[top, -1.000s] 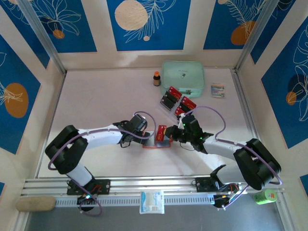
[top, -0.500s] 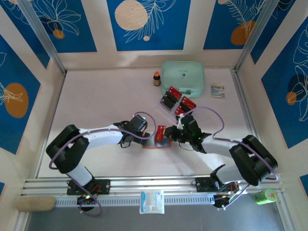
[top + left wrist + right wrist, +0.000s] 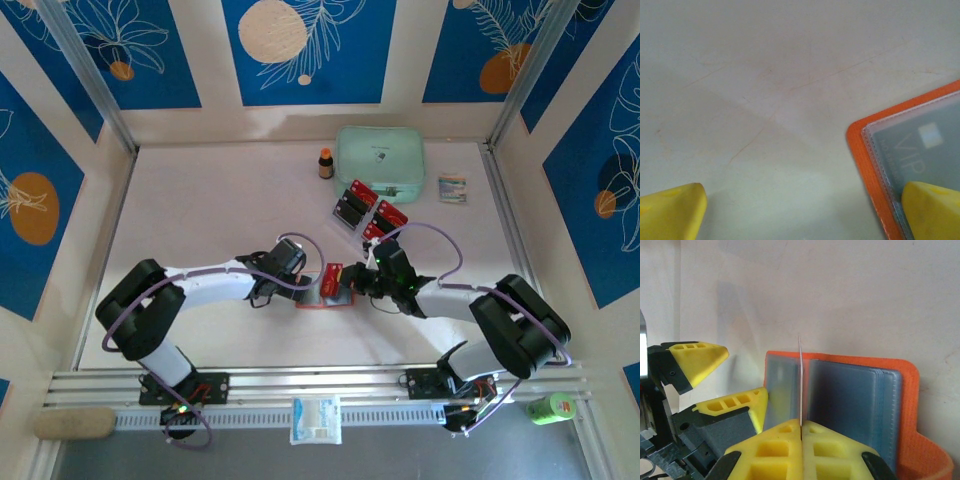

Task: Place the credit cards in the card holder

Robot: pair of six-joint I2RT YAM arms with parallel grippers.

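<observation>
Thin card (image 3: 800,371) stands over clear-sleeved orange card holder (image 3: 908,386).

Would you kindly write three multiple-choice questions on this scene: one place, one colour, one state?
1. Where does the small brown bottle stand? A. just left of the green pouch B. in the far left corner C. at the near edge
2. What colour is the wallet's border? A. green B. orange C. black
3. How is the right gripper? A. wide open B. shut on a card C. shut on the bottle
Answers: 1 A, the top view shows it beside the pouch; 2 B, both wrist views show orange; 3 B, a thin card stands edge-on between its closed jaws.
</observation>
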